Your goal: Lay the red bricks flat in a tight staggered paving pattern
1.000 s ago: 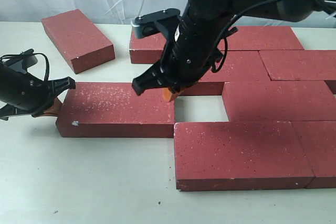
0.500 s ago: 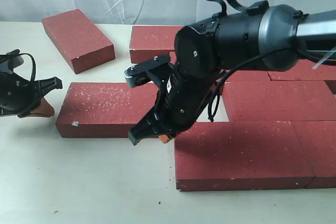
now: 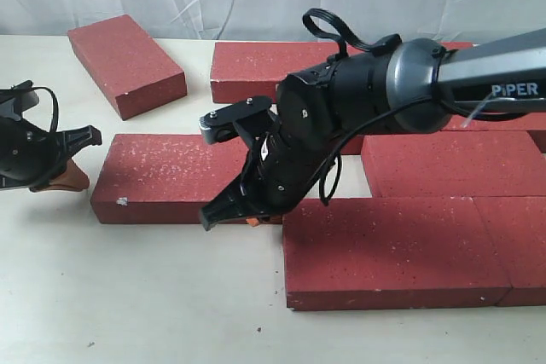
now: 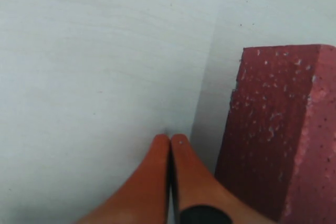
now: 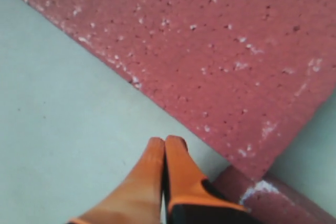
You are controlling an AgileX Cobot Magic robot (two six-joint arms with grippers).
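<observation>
Both grippers work shut and empty around one unplaced red brick [image 3: 183, 178], which lies flat on the table [image 3: 128, 296] to the left of the partly laid paving. The left gripper [image 4: 169, 148], its orange fingertips pressed together with nothing between them, sits low on the table just beside the brick's left end; whether it touches cannot be told. The right gripper [image 5: 164, 148], likewise closed on nothing, points down at the brick's front long edge near its right corner, close to the corner of the front-row brick [image 3: 384, 249]. The right arm largely hides any gap between the unplaced brick and the middle-row brick [image 3: 452, 164]. A further brick [image 3: 126, 64] lies askew at the back left, well apart. The step appears to be a sideways shove to close the middle course. It likely goes best with the left tips low and centred on the end face, so the brick slides without yawing. The right tips can steady the front edge, then lift clear before the joint shuts.
</observation>
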